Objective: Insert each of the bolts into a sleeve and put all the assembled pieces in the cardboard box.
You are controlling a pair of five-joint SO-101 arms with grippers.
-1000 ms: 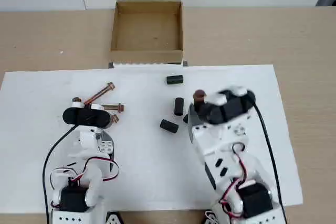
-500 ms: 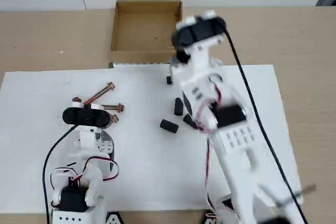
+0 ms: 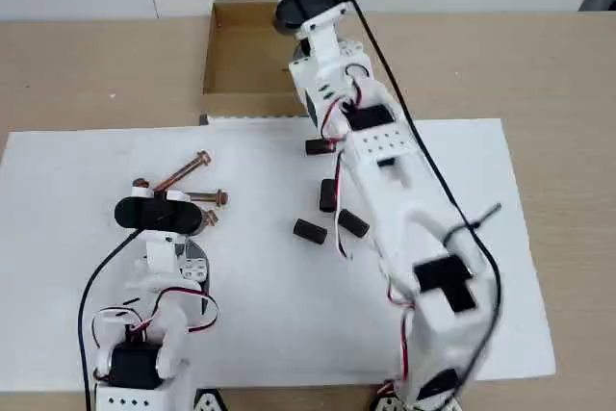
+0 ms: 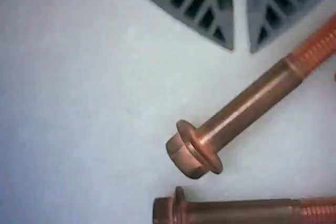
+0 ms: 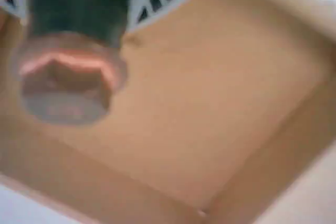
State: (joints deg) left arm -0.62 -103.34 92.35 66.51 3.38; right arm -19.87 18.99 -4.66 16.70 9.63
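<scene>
My right gripper (image 5: 79, 1) is shut on a black sleeve with a copper bolt (image 5: 65, 80) in it, hanging above the floor of the cardboard box (image 5: 210, 103). From above, that arm stretches over the box (image 3: 219, 55), with the gripper (image 3: 301, 45) at its right side. My left gripper (image 4: 240, 35) stands low over the white paper, its grey fingers (image 4: 207, 3) almost touching with nothing between them. Two copper bolts (image 4: 236, 114) lie just past its tips. Several bolts (image 3: 183, 172) lie by the left arm, and several loose black sleeves (image 3: 310, 231) lie mid-paper.
A white paper sheet (image 3: 260, 305) covers the wooden table in front of the box. The right arm's links and cables span the paper's right half, above the sleeves (image 3: 320, 146).
The right arm has swung from the sleeves on the paper up and away to above the box, carrying the bolt and sleeve. The left arm has not moved.
</scene>
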